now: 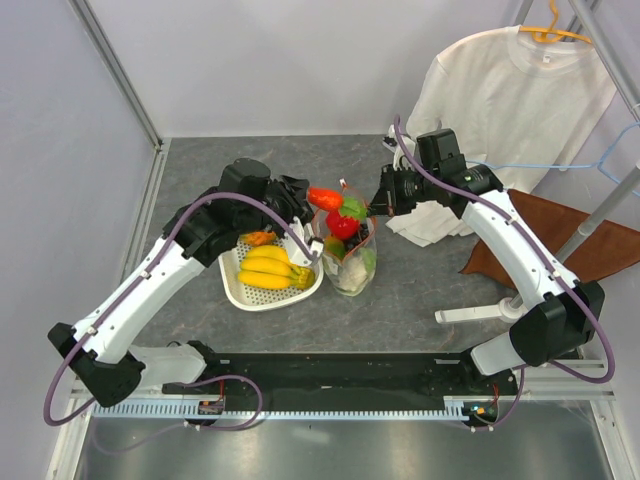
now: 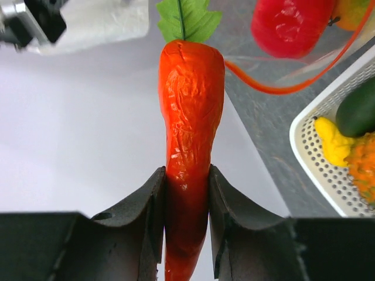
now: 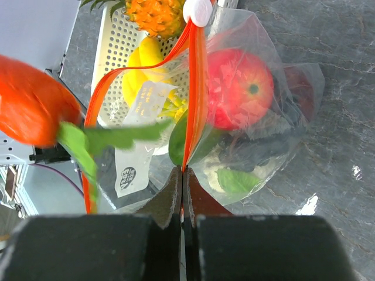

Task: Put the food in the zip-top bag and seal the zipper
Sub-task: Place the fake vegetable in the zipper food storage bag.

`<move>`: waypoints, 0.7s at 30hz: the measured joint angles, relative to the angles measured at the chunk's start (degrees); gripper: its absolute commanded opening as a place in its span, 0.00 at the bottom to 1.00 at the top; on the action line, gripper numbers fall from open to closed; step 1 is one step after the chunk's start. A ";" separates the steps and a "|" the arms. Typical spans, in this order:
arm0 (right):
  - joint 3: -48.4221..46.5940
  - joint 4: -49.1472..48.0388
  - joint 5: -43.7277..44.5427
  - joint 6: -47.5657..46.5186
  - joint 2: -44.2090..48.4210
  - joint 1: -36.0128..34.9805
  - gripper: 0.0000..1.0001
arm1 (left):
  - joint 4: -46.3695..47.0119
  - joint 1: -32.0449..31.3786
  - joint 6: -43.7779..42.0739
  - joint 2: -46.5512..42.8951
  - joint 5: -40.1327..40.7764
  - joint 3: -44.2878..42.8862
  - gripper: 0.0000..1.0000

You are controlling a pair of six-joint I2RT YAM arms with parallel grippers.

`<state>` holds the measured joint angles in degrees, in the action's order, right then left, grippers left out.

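My left gripper [image 2: 186,171] is shut on a piece of food, an orange-red carrot [image 2: 190,105] with a green leaf, held by its thin end. In the top view the carrot [image 1: 325,198] hangs just left of the mouth of the clear zip-top bag [image 1: 352,262]. The bag stands on the table with a red round fruit [image 3: 240,88], green leaves and dark pieces inside. My right gripper [image 3: 182,171] is shut on the red-orange zipper [image 3: 196,76] and holds the bag's mouth up. The zipper's white end piece [image 3: 198,10] shows at the far end.
A white mesh basket [image 1: 248,296] left of the bag holds yellow bananas [image 1: 265,266], an orange spiky fruit and a dark green piece. A white T-shirt [image 1: 500,100] hangs at the back right above a brown cloth [image 1: 560,235]. A frame post stands at the right.
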<state>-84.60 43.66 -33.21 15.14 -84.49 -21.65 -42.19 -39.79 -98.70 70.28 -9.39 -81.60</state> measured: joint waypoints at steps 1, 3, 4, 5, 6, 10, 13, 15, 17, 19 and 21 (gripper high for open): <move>0.00 -0.04 -0.04 0.09 0.00 -0.13 0.00 | 0.42 -0.48 -2.08 -0.17 -0.31 0.57 0.14; 0.00 -0.26 -0.11 0.15 0.00 -0.39 0.00 | 0.81 -1.29 -6.03 -0.35 -0.76 2.03 0.14; 0.00 -0.35 -0.15 0.20 0.00 -0.55 0.00 | 0.81 -1.60 -7.58 -0.39 -0.81 2.86 0.14; 0.00 -0.37 -0.20 0.24 0.00 -0.66 0.00 | 0.81 -1.86 -8.81 -0.37 -0.81 3.69 0.14; 0.00 -0.39 -0.22 0.26 0.00 -0.68 0.00 | 0.76 -2.03 -9.81 -0.33 -0.79 4.46 0.13; 0.00 -0.37 -0.26 0.26 0.00 -1.03 0.00 | 0.33 -2.40 -12.11 0.31 -0.90 5.14 0.14; 0.00 -0.39 -0.22 0.24 0.00 -1.40 0.00 | -0.42 -2.47 -12.94 0.37 -2.14 5.14 0.15; 0.00 -0.39 -0.22 0.24 0.00 -1.66 0.00 | -1.70 -2.51 -13.29 0.39 -3.30 5.11 0.15; 0.00 -0.39 -0.22 0.24 0.00 -1.90 0.00 | -3.02 -2.78 -13.46 0.44 -3.93 5.11 0.15; 0.00 -0.39 -0.22 0.24 0.00 -2.12 0.00 | -4.28 -3.19 -13.53 0.63 -4.28 5.11 0.16; -0.11 -0.39 -0.22 0.24 -0.07 -2.23 0.00 | -5.38 -3.76 -13.62 1.11 -4.28 5.11 0.22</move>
<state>-84.71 43.27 -33.43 15.38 -84.55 -23.88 -47.57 -43.55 -112.31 71.40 -13.67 -76.49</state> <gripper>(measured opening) 0.010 0.373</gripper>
